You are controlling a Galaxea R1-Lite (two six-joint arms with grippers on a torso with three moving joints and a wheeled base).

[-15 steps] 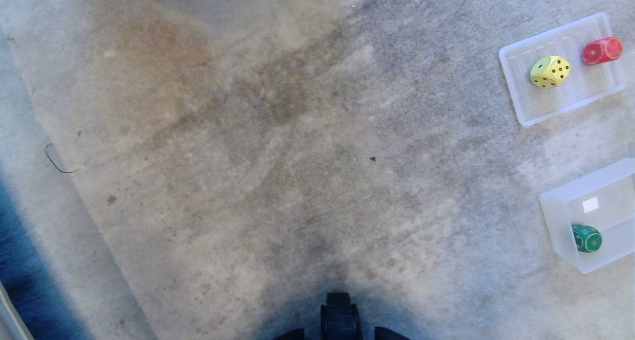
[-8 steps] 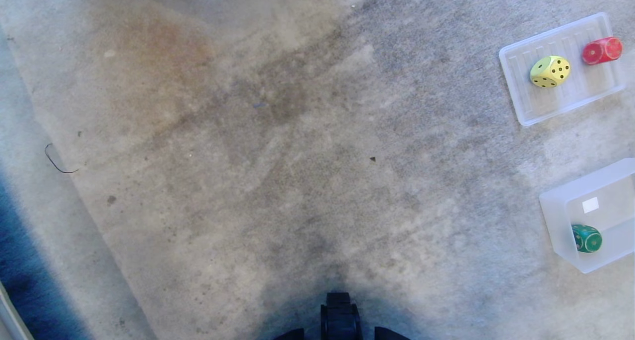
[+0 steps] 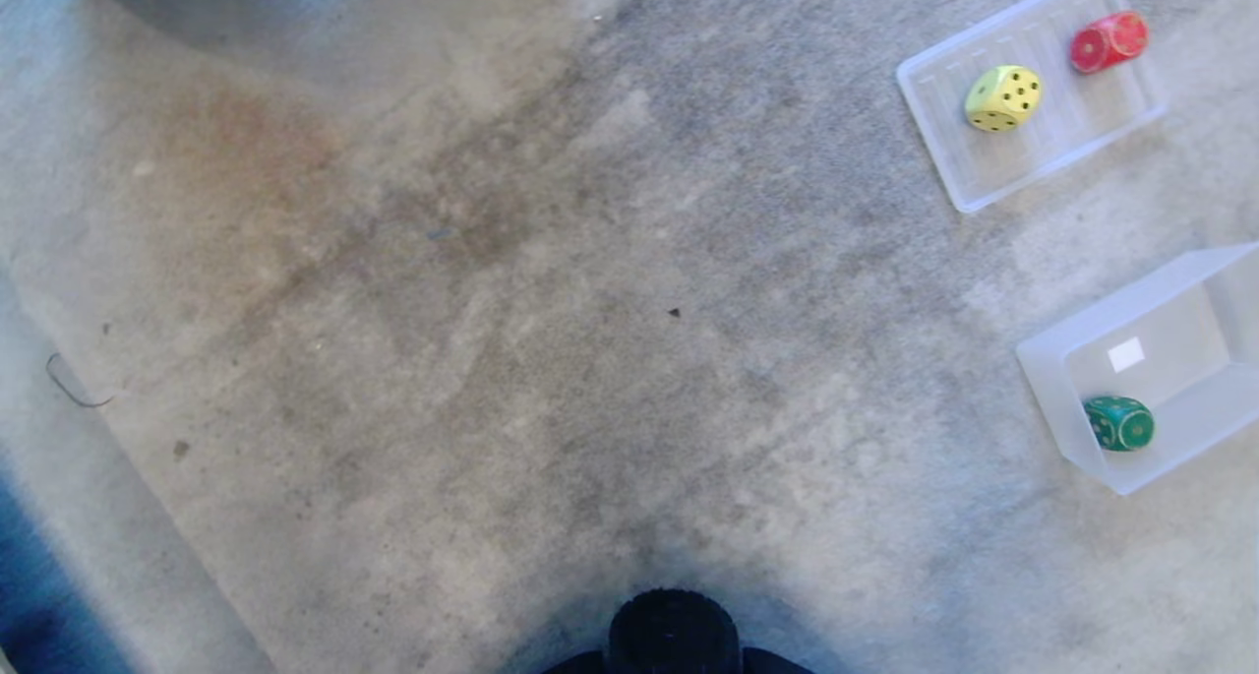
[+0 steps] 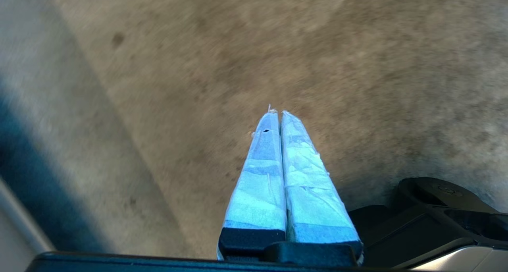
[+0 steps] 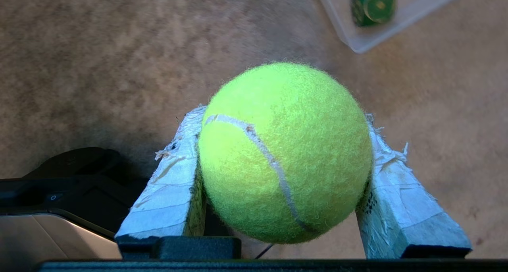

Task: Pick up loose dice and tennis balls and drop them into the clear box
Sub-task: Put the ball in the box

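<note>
Yellow-green tennis ball (image 5: 285, 153) sat clamped between taped fingers (image 5: 170, 192) of right gripper (image 5: 283, 145), above stained carpet (image 3: 492, 310). Left gripper (image 4: 277, 114) pressed closed, empty. Clear box (image 3: 1043, 379) at right held green die (image 3: 1118, 423). Far right, shallow tray (image 3: 944, 172) held yellow die (image 3: 1002, 97) and red die (image 3: 1109, 41).

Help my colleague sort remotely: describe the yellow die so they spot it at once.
On the carpet, find the flat ribbed tray beyond the deep clear box. The yellow die sits in the tray's middle; its neighbour, the red die, rests at the tray's far edge, and the green die lies in the box.
</note>
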